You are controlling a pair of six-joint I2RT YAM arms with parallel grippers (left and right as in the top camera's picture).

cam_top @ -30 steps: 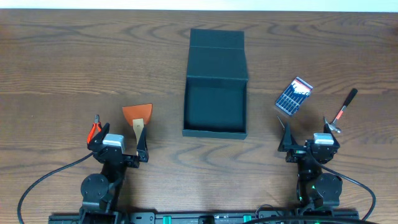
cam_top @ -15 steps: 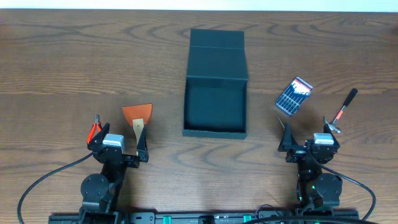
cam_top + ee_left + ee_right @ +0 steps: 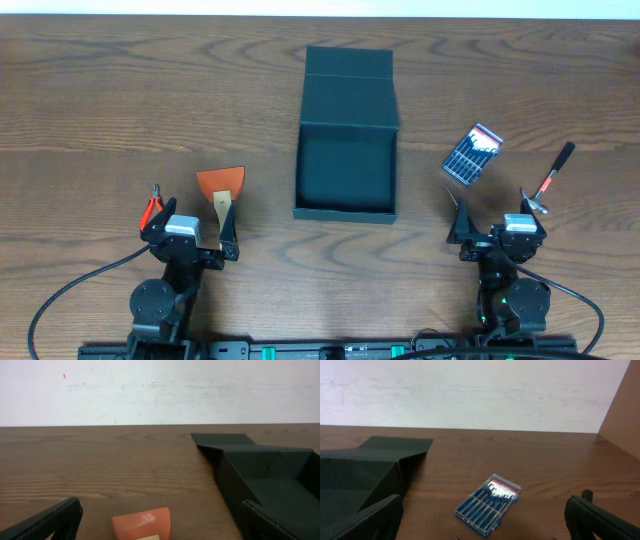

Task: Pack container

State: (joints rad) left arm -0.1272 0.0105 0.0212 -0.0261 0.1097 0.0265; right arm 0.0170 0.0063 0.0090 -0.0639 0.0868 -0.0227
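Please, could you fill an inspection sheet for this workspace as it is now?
Surface: wooden table, no spills seen.
Job's things: container open, lid folded back, nothing seen inside.
Clutter: orange scraper and red-handled pliers on the left arm's side; screwdriver set and small hammer on the right arm's side.
Grippers: left gripper and right gripper open, holding nothing.
Cables: black cables loop from both arm bases.
Surroundings: pale wall behind the table.

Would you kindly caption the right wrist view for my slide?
Open fingers frame a screwdriver set, with the open box to its left.
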